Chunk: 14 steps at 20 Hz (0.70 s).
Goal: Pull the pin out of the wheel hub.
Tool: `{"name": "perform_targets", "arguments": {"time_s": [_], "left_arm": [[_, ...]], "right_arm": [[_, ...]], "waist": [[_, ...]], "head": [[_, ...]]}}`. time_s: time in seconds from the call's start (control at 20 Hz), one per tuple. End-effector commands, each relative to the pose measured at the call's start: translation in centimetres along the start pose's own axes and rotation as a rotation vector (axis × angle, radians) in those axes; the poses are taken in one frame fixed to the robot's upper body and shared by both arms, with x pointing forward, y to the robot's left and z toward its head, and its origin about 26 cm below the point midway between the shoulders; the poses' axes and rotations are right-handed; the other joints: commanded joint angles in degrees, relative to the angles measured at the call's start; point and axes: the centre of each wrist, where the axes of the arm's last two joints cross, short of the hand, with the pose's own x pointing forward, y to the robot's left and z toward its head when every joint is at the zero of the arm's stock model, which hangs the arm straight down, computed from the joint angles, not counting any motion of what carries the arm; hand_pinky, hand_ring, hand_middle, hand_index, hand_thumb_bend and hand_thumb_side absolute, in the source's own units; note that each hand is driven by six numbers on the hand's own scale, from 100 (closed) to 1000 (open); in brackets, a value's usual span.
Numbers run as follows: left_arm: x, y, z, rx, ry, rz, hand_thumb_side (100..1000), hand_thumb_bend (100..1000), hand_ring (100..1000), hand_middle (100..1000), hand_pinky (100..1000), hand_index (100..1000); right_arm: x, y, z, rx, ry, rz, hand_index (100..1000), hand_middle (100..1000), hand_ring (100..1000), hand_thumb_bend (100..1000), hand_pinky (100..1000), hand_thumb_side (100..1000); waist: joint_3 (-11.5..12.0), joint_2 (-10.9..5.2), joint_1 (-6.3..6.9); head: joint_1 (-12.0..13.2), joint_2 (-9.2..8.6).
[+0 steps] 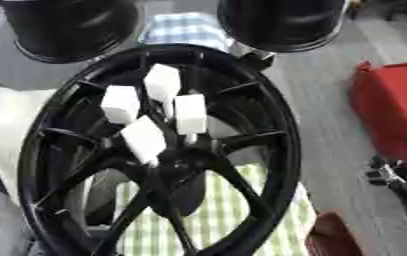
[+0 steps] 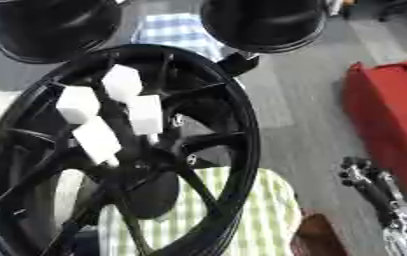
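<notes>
A black spoked wheel stands tilted in the middle of the view, its hub facing me. Several white block-shaped pins stick out around the hub; the lowest one lies closest to the centre, with others above it. My right hand shows at the lower right, well clear of the wheel, with its fingers relaxed and holding nothing. My left hand is out of sight.
Two more black wheels sit at the top. A red case stands on the grey floor at right. A green checked cloth lies under the wheel, and a brown object sits beside it.
</notes>
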Motion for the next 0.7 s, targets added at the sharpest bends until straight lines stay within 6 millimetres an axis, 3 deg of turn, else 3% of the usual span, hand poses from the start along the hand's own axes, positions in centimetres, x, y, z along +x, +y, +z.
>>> {"name": "perform_targets", "arguments": {"time_s": [0.05,0.4,0.6,0.7], "left_arm": [[0.8,0.7,-0.8,0.017,-0.032,-0.004,437,653,999,718,825,741],[0.8,0.6,-0.8,0.016,-0.033,-0.002,436,656,999,720,825,741],[2.0,0.4,-1.2,0.02,-0.061,0.026,440,664,1000,728,827,745],[3.3,0.4,-1.5,0.017,-0.097,0.047,568,744,1000,732,828,749]], "right_arm": [[0.8,-0.9,-0.4,-0.004,-0.022,0.025,728,650,658,198,663,539],[0.8,-0.9,-0.4,-0.007,-0.023,0.025,728,651,657,198,663,539],[0.9,-1.2,-0.5,-0.025,-0.025,0.018,728,652,657,200,663,536],[1.0,-1.3,-0.5,-0.035,-0.026,0.012,728,652,657,207,662,537]], "waist": [[0.0,-1.01,-0.08],[-0.13,-1.01,0.0],[-1.19,-1.03,0.57],[-1.78,-1.12,0.81]], "head": [[-0.19,-0.52],[-1.17,-0.55],[-2.29,-0.65],[-2.76,-0.25]]}}
